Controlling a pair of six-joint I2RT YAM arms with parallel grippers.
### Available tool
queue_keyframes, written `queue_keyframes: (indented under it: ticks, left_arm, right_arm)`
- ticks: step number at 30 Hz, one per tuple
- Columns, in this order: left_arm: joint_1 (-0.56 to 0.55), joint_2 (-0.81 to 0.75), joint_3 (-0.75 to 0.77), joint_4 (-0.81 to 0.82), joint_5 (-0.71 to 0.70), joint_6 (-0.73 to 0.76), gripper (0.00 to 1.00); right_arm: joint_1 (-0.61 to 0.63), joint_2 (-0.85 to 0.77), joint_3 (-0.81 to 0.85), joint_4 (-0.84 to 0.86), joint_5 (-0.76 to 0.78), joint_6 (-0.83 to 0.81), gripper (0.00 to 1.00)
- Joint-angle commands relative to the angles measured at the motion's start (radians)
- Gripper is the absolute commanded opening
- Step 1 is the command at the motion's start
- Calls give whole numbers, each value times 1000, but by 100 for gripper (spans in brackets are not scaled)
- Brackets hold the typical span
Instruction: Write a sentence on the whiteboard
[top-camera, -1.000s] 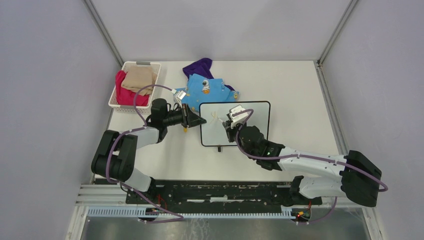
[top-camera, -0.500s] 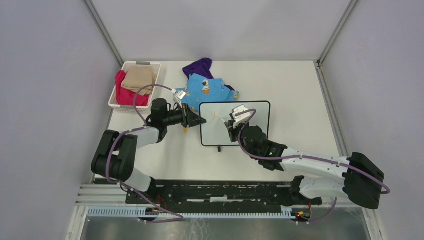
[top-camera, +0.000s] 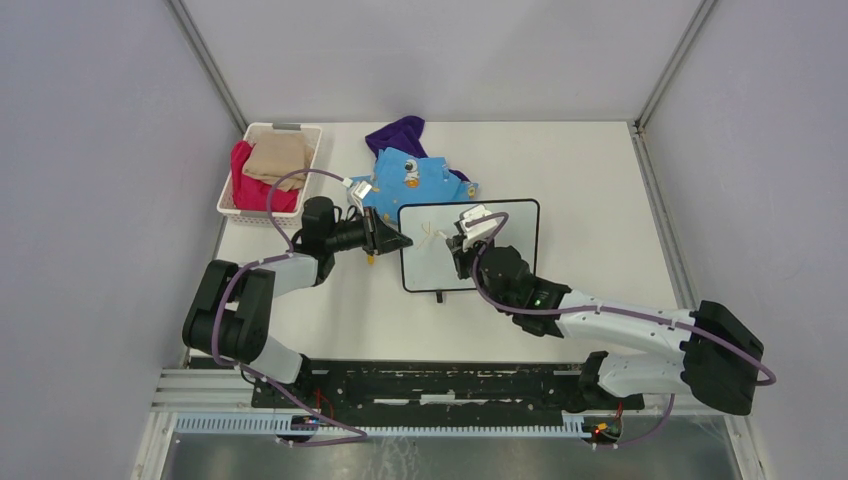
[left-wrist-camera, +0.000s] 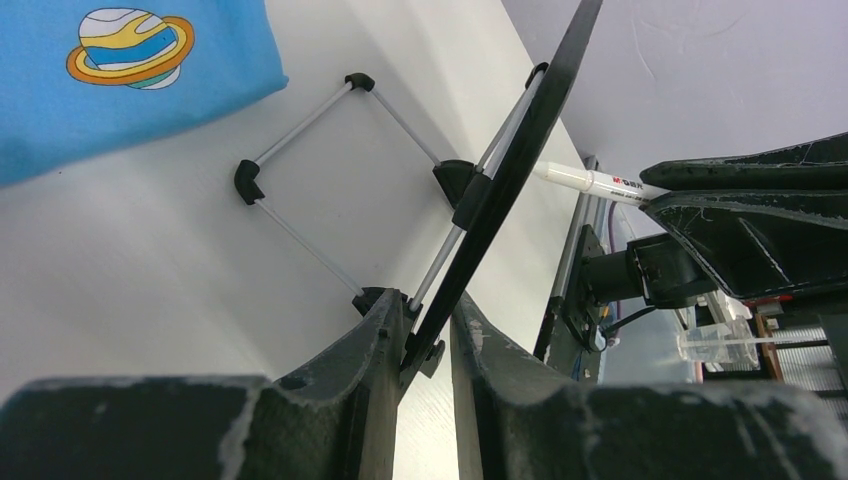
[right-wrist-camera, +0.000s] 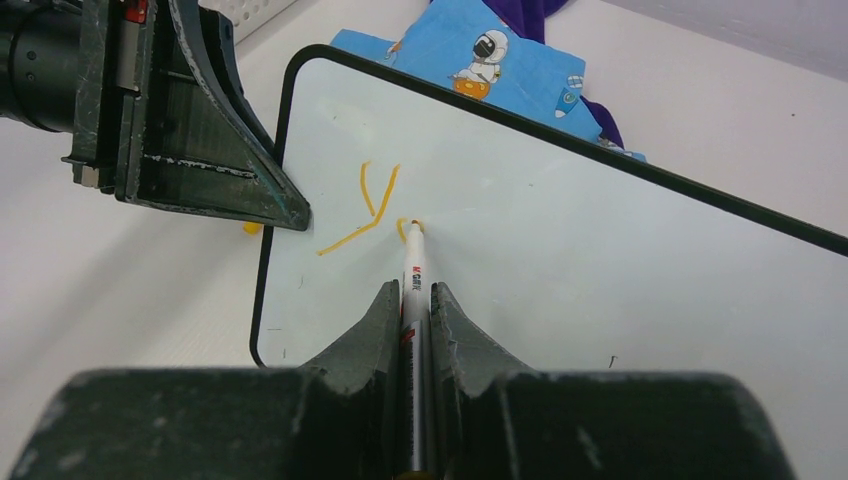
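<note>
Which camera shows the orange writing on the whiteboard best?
Right wrist: the orange strokes sit clear and large at the marker tip. Top external shows only a faint, tiny mark; left wrist sees the whiteboard edge-on, its writing face hidden.

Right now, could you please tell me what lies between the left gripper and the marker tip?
The first orange strokes of the sentence on the whiteboard; the right wrist view shows them.

White basket (top-camera: 226, 200) upper left of the top view, on the surface (top-camera: 590, 190). Red cloth (top-camera: 248, 187) and tan cloth (top-camera: 280, 158) inside it. Blue printed shirt (top-camera: 415, 175) upper centre, just right of the basket, overlapping a purple cloth (top-camera: 400, 132) behind it.
</note>
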Motion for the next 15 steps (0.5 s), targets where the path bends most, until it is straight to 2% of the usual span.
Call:
queue_keyframes:
  ticks: [1, 10, 15]
  left_arm:
    - [2, -1, 30, 7, 22, 15, 29]
    - [3, -2, 30, 7, 22, 15, 29]
    - [2, -2, 33, -2, 18, 22, 29]
  right_arm:
    - [-12, 18, 39, 24, -5, -10, 0]
    - [-11, 16, 21, 21, -29, -1, 0]
    - [-11, -49, -2, 12, -26, 8, 0]
